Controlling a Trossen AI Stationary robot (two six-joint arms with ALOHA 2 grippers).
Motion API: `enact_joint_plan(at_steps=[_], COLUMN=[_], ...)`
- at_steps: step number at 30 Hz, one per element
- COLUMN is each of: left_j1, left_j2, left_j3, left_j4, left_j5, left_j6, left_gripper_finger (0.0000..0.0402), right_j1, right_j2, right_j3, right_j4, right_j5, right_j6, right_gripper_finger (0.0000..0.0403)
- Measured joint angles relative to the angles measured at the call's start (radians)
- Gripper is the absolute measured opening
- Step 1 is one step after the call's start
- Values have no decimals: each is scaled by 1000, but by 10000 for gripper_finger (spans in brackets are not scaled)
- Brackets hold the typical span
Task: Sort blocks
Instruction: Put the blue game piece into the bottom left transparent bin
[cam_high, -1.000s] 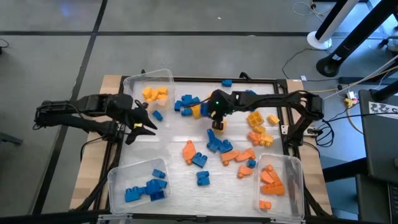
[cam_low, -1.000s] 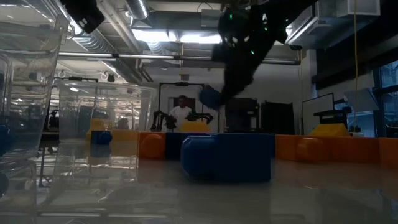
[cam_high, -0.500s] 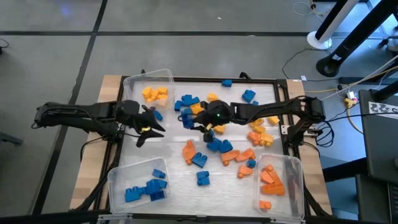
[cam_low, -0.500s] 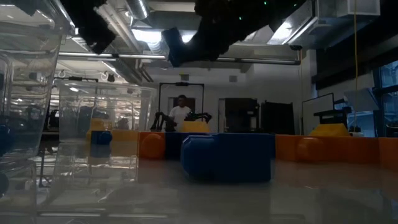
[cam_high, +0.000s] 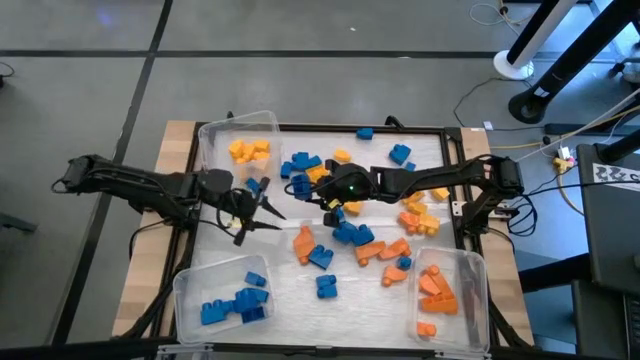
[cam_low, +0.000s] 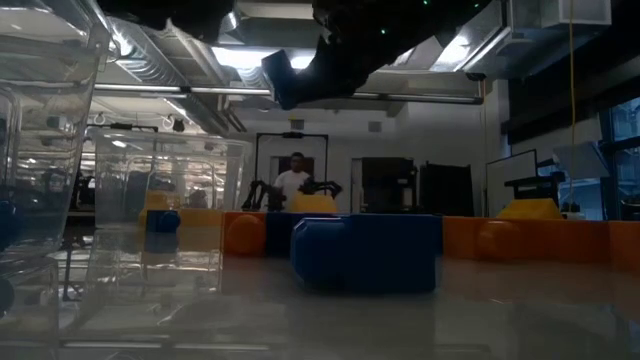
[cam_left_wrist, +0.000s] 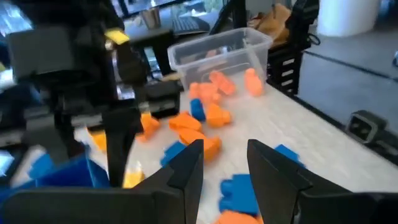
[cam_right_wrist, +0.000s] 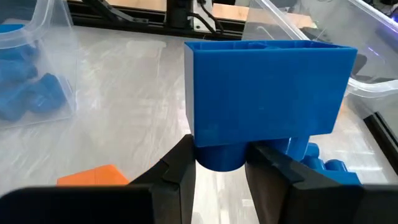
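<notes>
Blue, orange and yellow studded blocks (cam_high: 345, 235) lie scattered across the middle of the white tray. My right gripper (cam_high: 322, 193) reaches in from the right and is shut on a blue block (cam_right_wrist: 267, 87), which also shows high up in the low view (cam_low: 283, 78). My left gripper (cam_high: 262, 212) hovers open over the tray's left part, pointing at the pile; in the left wrist view its fingers (cam_left_wrist: 225, 163) stand apart above loose blue and orange blocks. It holds nothing. My right gripper pinches the blue block by a round stud (cam_right_wrist: 217, 155) on one face, between its two fingers. The fingers come from the table's right side. The block's body stands out beyond the fingertips and is lifted clear of the tray (cam_low: 283, 78).
Three clear bins stand on the tray: one with yellow blocks at the far left corner (cam_high: 240, 135), one with blue blocks at the near left (cam_high: 225, 295), one with orange blocks at the near right (cam_high: 450, 290). A person stands far behind the table (cam_low: 292, 180).
My right gripper has risen with the blue block, carrying it up off the pile and toward the table's left. My left gripper has moved toward the table's right, closer to the middle of the tray, staying open.
</notes>
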Motion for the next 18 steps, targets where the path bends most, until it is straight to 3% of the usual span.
enact_joint_plan(at_steps=[9,18], left_j1=[-4,-2], left_j2=[107,151], left_j3=[0,0], left_j4=[119,182], left_j5=[-303,-449], left_j6=[146,199], left_gripper_finger=[114,114], right_j1=[0,0], right_j2=[0,0], right_j3=[0,0], right_j4=[-2,-2], right_j5=[100,131], right_j6=[31,27], right_gripper_finger=[117,117])
